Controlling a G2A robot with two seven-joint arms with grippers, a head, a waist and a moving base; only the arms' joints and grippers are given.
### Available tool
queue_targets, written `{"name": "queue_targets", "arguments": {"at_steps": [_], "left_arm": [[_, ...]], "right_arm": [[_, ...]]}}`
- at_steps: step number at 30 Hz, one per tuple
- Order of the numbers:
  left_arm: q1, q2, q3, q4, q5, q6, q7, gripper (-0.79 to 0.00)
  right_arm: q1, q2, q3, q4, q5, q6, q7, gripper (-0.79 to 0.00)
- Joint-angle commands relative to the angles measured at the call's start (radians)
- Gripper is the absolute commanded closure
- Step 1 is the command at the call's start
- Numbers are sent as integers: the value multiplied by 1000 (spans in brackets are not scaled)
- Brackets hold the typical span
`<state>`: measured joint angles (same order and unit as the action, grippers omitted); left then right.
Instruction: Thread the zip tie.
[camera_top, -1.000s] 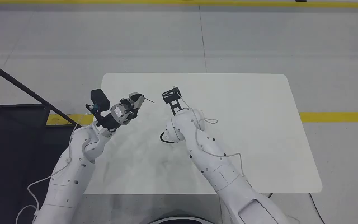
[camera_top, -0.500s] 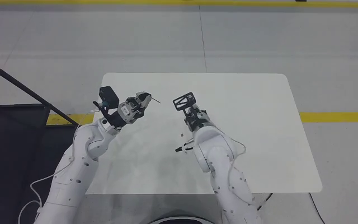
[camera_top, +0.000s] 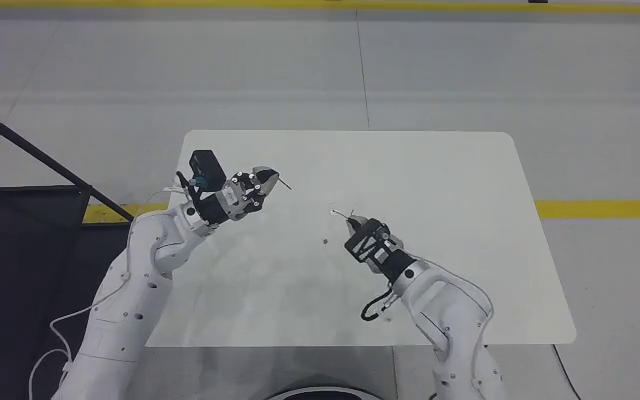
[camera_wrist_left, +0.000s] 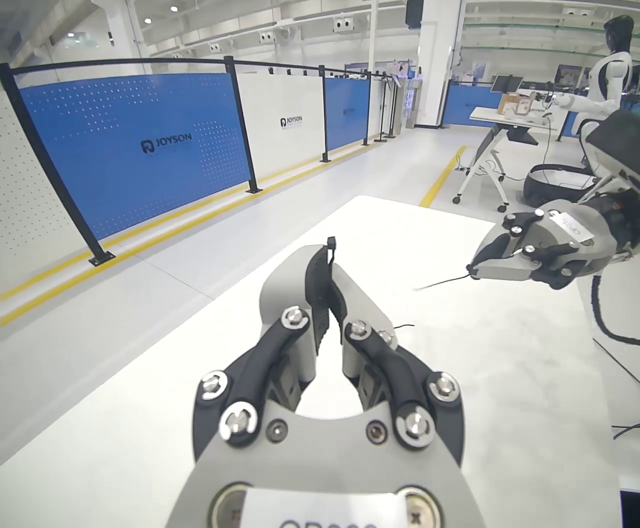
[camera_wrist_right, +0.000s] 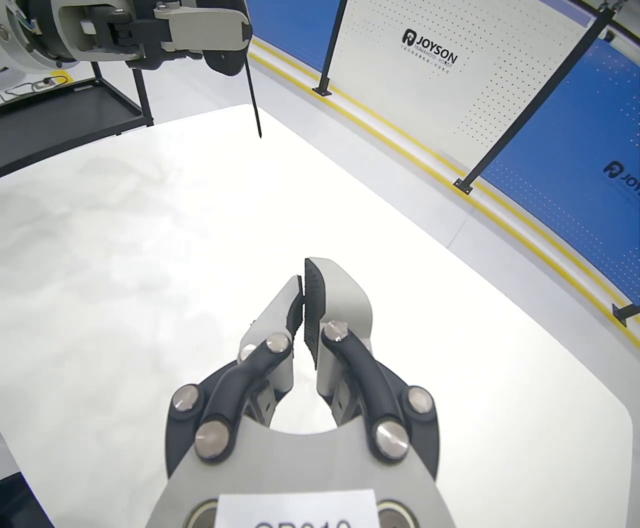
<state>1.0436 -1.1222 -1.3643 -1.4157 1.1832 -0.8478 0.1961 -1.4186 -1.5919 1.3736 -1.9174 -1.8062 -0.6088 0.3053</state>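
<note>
Although the frame from a second ago has the right gripper (camera_top: 353, 224) close beside the left gripper (camera_top: 268, 182), it now sits well apart from it, drawn back toward the robot and to its right over the worktop (camera_top: 450, 170). The left gripper edges only slightly toward the worktop's middle over the same interval.

Left fingers (camera_wrist_left: 285, 280) are closed on the zip tie (camera_wrist_left: 331, 246). Its head pokes out past the tips, held up off the worktop.

Right fingers (camera_wrist_right: 345, 300) are pressed together, with a thin dark strand (camera_wrist_left: 442, 282) jutting from the tips toward the left gripper. I cannot tell whether the strand is a second tie or something else. Nothing bridges the two grippers.

Judgement: this reads as a reset of the approach, not a completed thread. Head and strand point roughly at each other, yet the gap is wide. The next move likely calls for closing that gap again and lining the strand's tip up with the head's slot, a small target.
</note>
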Motion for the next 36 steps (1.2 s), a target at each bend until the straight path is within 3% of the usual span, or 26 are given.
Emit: {"name": "queue_targets", "arguments": {"at_steps": [1,8,11,14,19,25,36], "left_arm": [[0,0,0,0,0,0,0,0],[7,-1,12,-14,0,2,-15,0],[-8,-2,38,-12,-6,-16,-86,0],[-36,-3,60,14,-28,-44,-146,0],[-83,-1,94,64,-58,-131,-232,0],[-112,-1,146,91,-102,-164,-297,0],[-105,-1,170,84,-132,-164,-319,0]], "right_arm": [[0,0,0,0,0,2,0,0],[0,0,0,0,0,2,0,0],[-6,11,-9,-5,-59,-22,-77,0],[-22,25,4,-13,-85,-57,-181,0],[-62,57,68,-25,-99,-172,-457,0],[-70,96,108,15,-148,-284,-758,0],[-67,107,93,22,-174,-275,-780,0]]}}
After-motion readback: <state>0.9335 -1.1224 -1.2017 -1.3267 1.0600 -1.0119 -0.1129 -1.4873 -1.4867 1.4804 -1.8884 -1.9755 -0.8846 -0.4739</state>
